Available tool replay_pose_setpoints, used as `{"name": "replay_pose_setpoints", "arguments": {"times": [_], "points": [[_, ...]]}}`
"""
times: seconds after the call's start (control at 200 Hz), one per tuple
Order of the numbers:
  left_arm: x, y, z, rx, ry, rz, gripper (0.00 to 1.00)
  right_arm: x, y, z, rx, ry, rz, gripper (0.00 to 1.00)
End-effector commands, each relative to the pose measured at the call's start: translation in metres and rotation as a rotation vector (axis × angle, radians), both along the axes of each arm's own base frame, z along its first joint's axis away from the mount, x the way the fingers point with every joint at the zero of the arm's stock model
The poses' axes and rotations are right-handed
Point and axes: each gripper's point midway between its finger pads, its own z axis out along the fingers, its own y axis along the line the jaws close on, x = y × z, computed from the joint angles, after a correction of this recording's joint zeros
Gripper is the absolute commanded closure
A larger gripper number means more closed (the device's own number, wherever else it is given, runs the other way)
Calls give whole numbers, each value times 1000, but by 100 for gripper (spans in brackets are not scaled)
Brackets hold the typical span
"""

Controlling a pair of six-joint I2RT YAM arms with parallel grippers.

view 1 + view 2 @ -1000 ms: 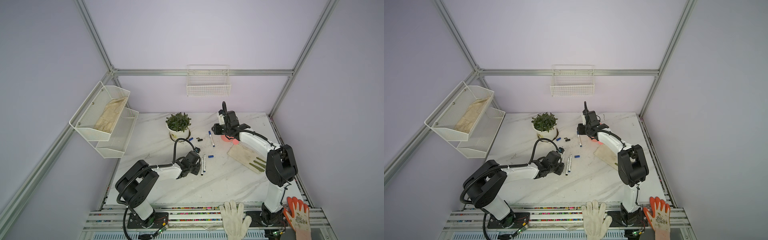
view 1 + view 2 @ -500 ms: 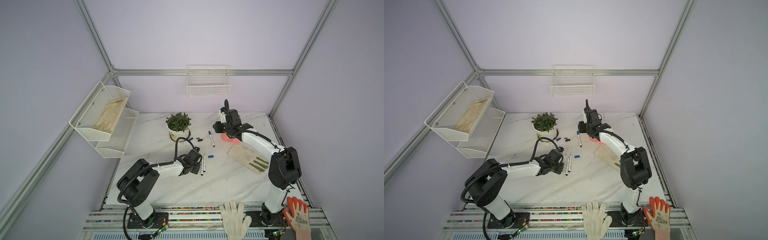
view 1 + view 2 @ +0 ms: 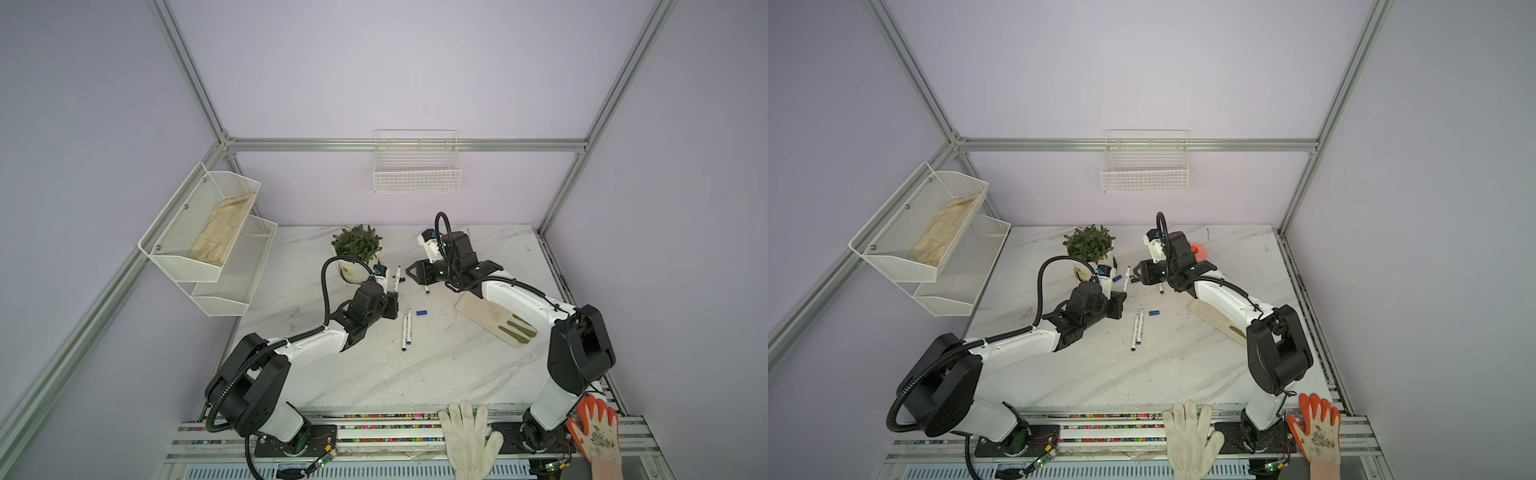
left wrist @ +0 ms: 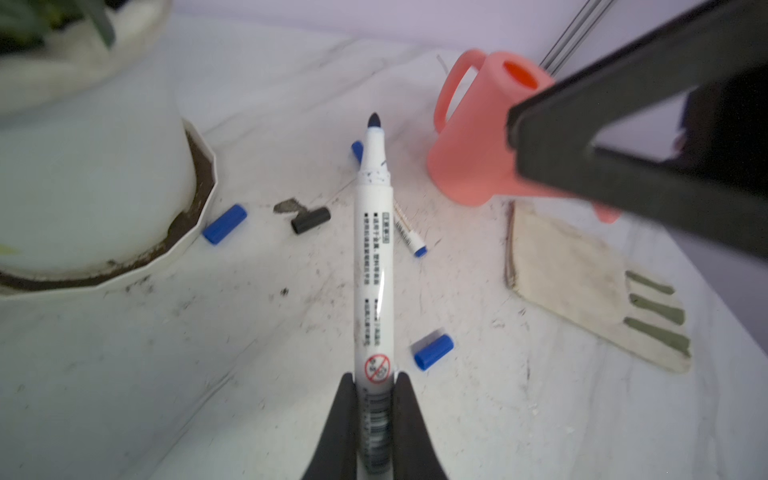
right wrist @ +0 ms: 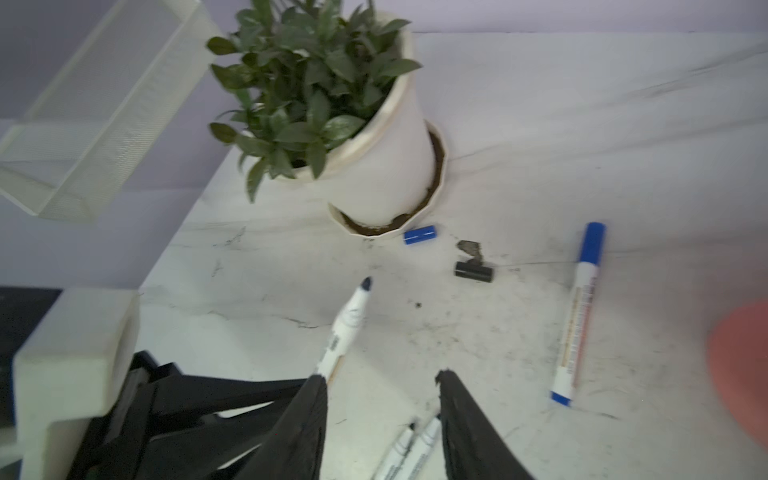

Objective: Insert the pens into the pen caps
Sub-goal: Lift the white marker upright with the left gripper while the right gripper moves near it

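Note:
My left gripper (image 4: 374,378) is shut on the lower barrel of a white pen (image 4: 372,249), whose bare dark tip points up and away; in a top view the held pen (image 3: 396,279) rises from the left gripper (image 3: 390,297). My right gripper (image 5: 380,378) hangs open close to that tip, with nothing between its fingers, and appears in both top views (image 3: 411,270) (image 3: 1133,272). Two uncapped pens (image 3: 406,330) lie side by side on the table. A pen with a blue cap on it (image 5: 579,316) lies under the right arm. Loose caps lie about: blue (image 4: 433,352), blue by the pot (image 4: 225,223), black (image 4: 311,220).
A potted plant (image 3: 356,249) stands behind the left gripper. A pink watering can (image 4: 486,141) and a flat work glove (image 3: 494,318) lie on the right. A dark debris scrap (image 4: 289,205) sits by the black cap. Wire shelves (image 3: 208,232) hang left, a basket (image 3: 417,166) behind.
The left gripper has closed on a pen and lifted it, tip upward. The right gripper has moved left toward that pen and opened wider.

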Motion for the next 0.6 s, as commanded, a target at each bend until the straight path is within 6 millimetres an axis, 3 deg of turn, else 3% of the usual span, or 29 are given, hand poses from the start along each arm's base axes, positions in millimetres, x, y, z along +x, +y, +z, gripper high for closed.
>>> {"name": "replay_pose_setpoints", "arguments": {"times": [0.0,0.14,0.31,0.595], "points": [[1,-17,28,-113,-91,-65,100,-9,11,41,122,-81,83,51],[0,-20,43,-161,-155,-84,100,1,13,43,135,-69,47,51],[-1,-17,44,-162,-160,-70,100,24,-3,33,65,-77,-71,52],[-7,-18,47,-178,-174,-90,100,25,9,27,100,-39,-28,58]]}}
